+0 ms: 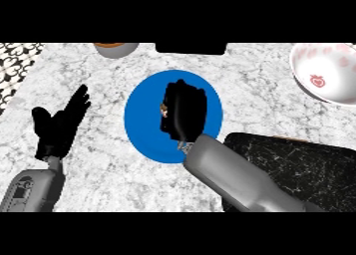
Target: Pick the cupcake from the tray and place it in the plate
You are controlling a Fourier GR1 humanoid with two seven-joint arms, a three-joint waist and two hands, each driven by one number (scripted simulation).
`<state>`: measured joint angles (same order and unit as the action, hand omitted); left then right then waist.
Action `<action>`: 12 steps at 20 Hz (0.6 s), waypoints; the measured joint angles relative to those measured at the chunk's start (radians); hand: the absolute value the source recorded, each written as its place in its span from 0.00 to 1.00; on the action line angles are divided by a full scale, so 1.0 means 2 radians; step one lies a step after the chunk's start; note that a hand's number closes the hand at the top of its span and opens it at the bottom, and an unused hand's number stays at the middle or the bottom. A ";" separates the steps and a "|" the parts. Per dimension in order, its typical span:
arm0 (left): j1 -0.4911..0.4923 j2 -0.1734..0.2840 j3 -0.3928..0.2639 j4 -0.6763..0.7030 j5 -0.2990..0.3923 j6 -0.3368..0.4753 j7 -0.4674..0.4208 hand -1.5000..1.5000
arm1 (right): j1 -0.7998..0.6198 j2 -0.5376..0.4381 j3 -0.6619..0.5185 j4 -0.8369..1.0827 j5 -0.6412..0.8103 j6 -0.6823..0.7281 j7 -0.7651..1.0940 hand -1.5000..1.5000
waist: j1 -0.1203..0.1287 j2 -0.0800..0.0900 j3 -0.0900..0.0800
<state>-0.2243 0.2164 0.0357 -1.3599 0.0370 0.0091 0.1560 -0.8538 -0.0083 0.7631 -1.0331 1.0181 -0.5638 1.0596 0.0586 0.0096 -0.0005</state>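
Note:
A blue plate (pixel 143 119) lies in the middle of the marble counter. My right hand (pixel 184 112) is over the plate's centre, fingers curled round the cupcake (pixel 163 109), of which only a small brown sliver shows at the hand's left edge. I cannot tell whether the cupcake touches the plate. The dark tray (pixel 313 169) sits at the lower right, partly under my right forearm. My left hand (pixel 61 124) rests open at the left, fingers up, apart from the plate.
A white bowl with pink strawberry marks (pixel 331 72) stands at the upper right. A brown-rimmed cup or bowl (pixel 115 48) sits at the far edge, next to a dark object (pixel 189 48). A patterned strip (pixel 7 69) runs along the left.

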 measured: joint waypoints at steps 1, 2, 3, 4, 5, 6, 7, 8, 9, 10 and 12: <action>0.002 -0.001 0.001 0.003 0.000 0.000 -0.005 0.50 | -0.003 0.000 0.001 0.009 -0.017 0.002 -0.002 1.00 | -0.002 0.000 0.000; 0.006 -0.002 0.000 0.003 -0.001 -0.001 -0.010 0.50 | -0.007 0.001 -0.001 0.023 -0.036 -0.002 -0.009 1.00 | -0.002 0.000 0.000; 0.003 -0.003 0.001 0.004 0.000 -0.001 -0.011 0.50 | -0.002 0.001 -0.005 0.028 -0.055 -0.010 -0.017 1.00 | -0.001 0.001 0.000; 0.003 -0.002 0.003 0.002 0.001 0.000 -0.008 0.50 | 0.000 0.001 -0.013 0.031 -0.077 -0.014 -0.022 0.00 | -0.002 0.001 0.000; 0.001 0.001 0.006 0.000 0.004 -0.003 -0.003 0.50 | 0.004 0.002 -0.018 0.034 -0.097 -0.020 -0.028 0.00 | -0.002 0.001 0.000; 0.001 0.002 0.007 -0.004 0.005 -0.003 0.002 0.50 | 0.005 0.002 -0.024 0.042 -0.118 -0.022 -0.039 0.00 | -0.004 0.001 0.000; 0.000 0.002 0.007 -0.007 0.006 -0.003 0.006 0.50 | 0.006 0.003 -0.027 0.055 -0.139 -0.026 -0.059 0.00 | -0.004 0.001 0.001; 0.001 0.002 0.006 -0.012 0.006 -0.003 0.010 0.50 | 0.003 0.003 -0.023 0.064 -0.159 -0.030 -0.070 0.00 | -0.004 0.001 0.001; 0.003 0.000 0.005 -0.013 0.002 -0.001 0.009 0.50 | 0.001 0.003 -0.020 0.067 -0.173 -0.034 -0.082 0.00 | -0.006 0.000 0.001; 0.004 0.002 0.008 -0.013 0.004 -0.003 0.009 0.50 | -0.001 0.003 -0.017 0.077 -0.186 -0.043 -0.100 0.00 | -0.007 0.000 0.001; 0.007 0.005 0.011 -0.011 0.006 -0.007 0.006 0.50 | 0.001 0.003 -0.015 0.089 -0.194 -0.063 -0.136 0.00 | -0.010 0.000 0.001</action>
<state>-0.2105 0.2259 0.0586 -1.3817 0.0490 -0.0058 0.1678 -0.8526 -0.0014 0.7323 -0.8548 0.6298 -0.6892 0.7868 0.0384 0.0090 0.0005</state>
